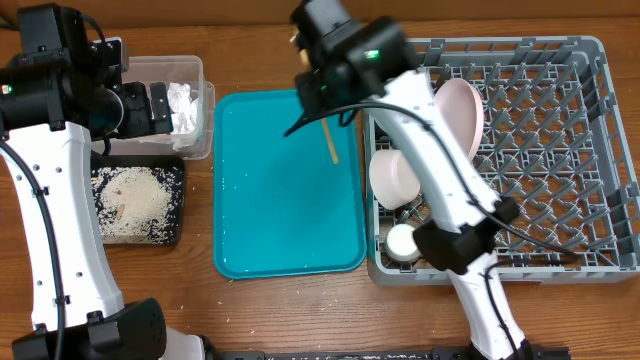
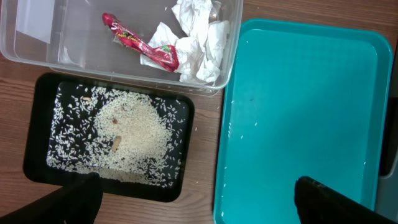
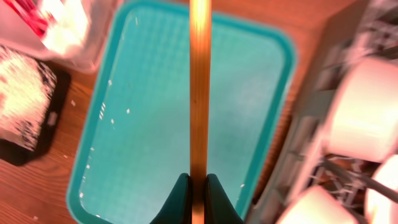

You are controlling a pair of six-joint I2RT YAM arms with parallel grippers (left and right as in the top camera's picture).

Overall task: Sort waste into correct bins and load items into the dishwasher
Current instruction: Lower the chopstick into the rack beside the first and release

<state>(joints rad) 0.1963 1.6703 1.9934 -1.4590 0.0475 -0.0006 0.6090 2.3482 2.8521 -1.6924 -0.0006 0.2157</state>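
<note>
My right gripper hangs over the teal tray, shut on a thin wooden chopstick that points away from the fingers. My left gripper is wide open with nothing in it, above the clear tub. That tub holds crumpled white napkins and a red wrapper. Beside it, rice grains lie in the black tray. In the grey dish rack stand a pink plate, a whitish bowl and a small white cup.
The teal serving tray lies between the bins and the rack, with a few stray grains along its edge. My right arm crosses the rack's left side and hides part of it. Grains dot the wooden table in front.
</note>
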